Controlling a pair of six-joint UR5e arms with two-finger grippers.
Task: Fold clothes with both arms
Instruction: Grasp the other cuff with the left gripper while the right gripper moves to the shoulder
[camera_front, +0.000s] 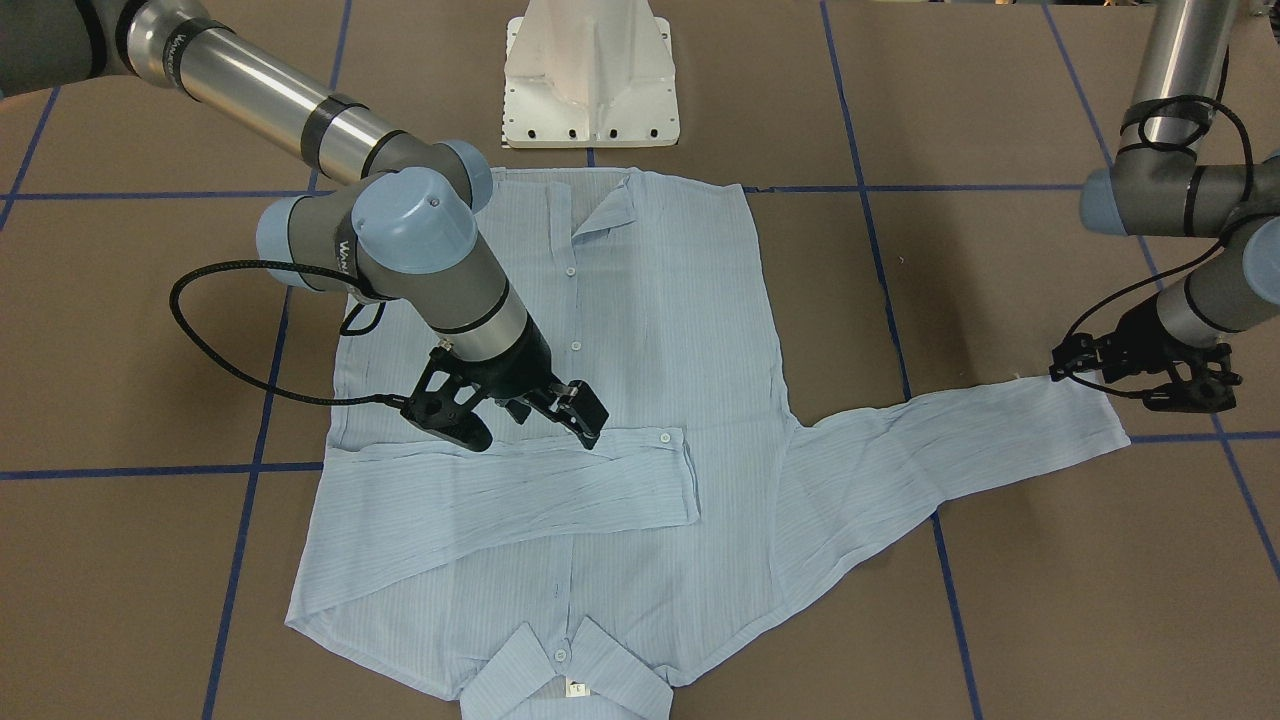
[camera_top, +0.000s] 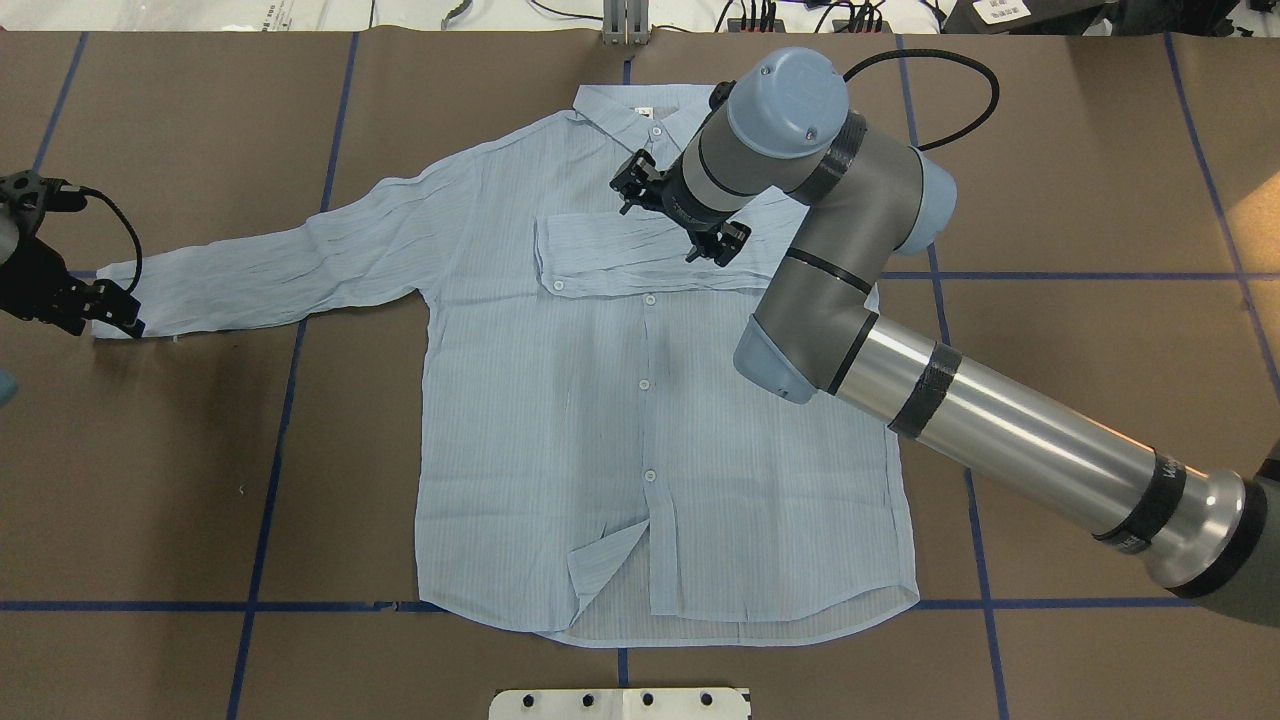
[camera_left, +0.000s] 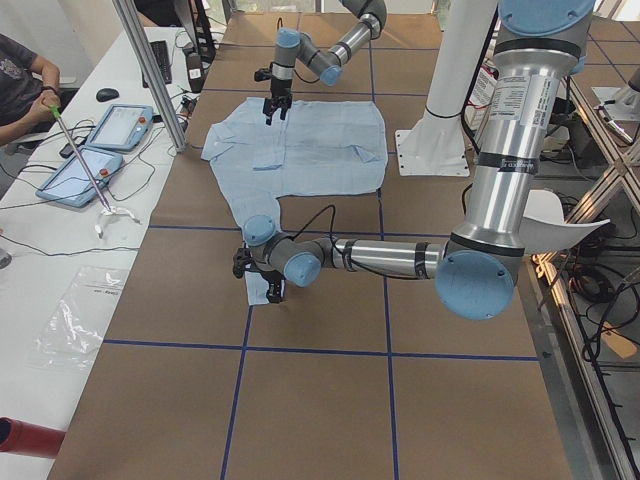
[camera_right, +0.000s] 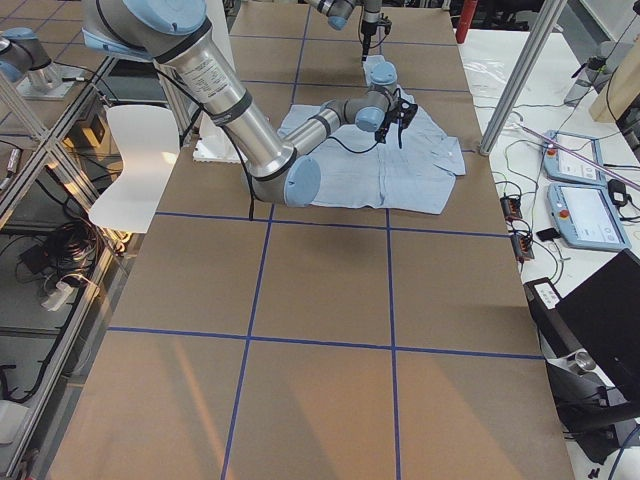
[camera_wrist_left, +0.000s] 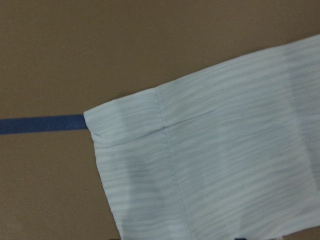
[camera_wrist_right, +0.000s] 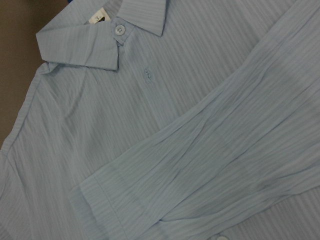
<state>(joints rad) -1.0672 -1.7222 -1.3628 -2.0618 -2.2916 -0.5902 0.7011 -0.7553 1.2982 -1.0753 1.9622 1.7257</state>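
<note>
The light blue striped shirt (camera_front: 660, 330) (camera_top: 560, 400) lies flat, front up, collar away from the robot. One sleeve (camera_top: 620, 260) is folded across the chest. The other sleeve (camera_top: 290, 270) stretches out flat to the robot's left. My right gripper (camera_front: 530, 425) hovers open and empty just over the folded sleeve (camera_front: 520, 490), below the collar (camera_wrist_right: 75, 45). My left gripper (camera_top: 60, 250) is open at the end of the outstretched sleeve, over its cuff (camera_wrist_left: 130, 125), holding nothing.
The white pedestal base (camera_front: 590, 80) stands at the robot's edge by the shirt hem. Blue tape lines (camera_top: 280, 420) cross the brown table. Tablets (camera_left: 120, 125) and a seated person (camera_left: 20, 80) are on the far side. A white chair (camera_right: 130, 165) stands behind the robot.
</note>
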